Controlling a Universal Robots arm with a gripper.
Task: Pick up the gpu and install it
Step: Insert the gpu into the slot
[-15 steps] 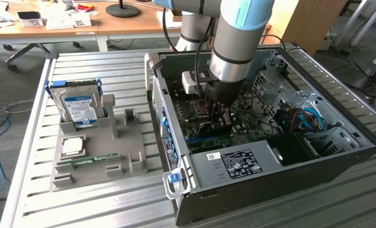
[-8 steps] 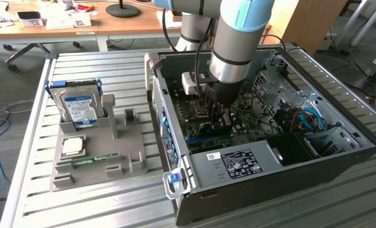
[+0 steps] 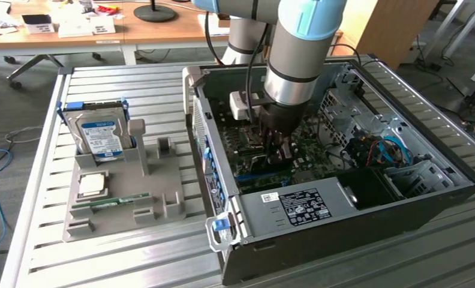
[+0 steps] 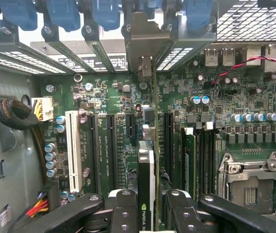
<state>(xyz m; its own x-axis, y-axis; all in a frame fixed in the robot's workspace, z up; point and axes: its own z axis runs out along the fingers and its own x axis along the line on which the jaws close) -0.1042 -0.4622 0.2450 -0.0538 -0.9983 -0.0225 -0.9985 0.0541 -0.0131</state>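
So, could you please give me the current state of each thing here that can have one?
gpu: held edge-on between the gripper's fingers, over the motherboard slots.
gripper: shut on the gpu, inside the case.
computer case: side panel off, interior exposed.
hard drive: standing upright in the grey holder.

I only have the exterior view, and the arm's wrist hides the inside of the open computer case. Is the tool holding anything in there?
Observer: Yes. In the wrist view the tool grips a thin dark graphics card, seen edge-on between its black fingers.
Operator: Where is the card's bracket end?
Observer: The silver-grey metal bracket sits up at the row of rear slot openings, between the slot covers.
Operator: Any free slots beside the card?
Observer: Yes. A long white slot on the green motherboard is empty, apart from the card.
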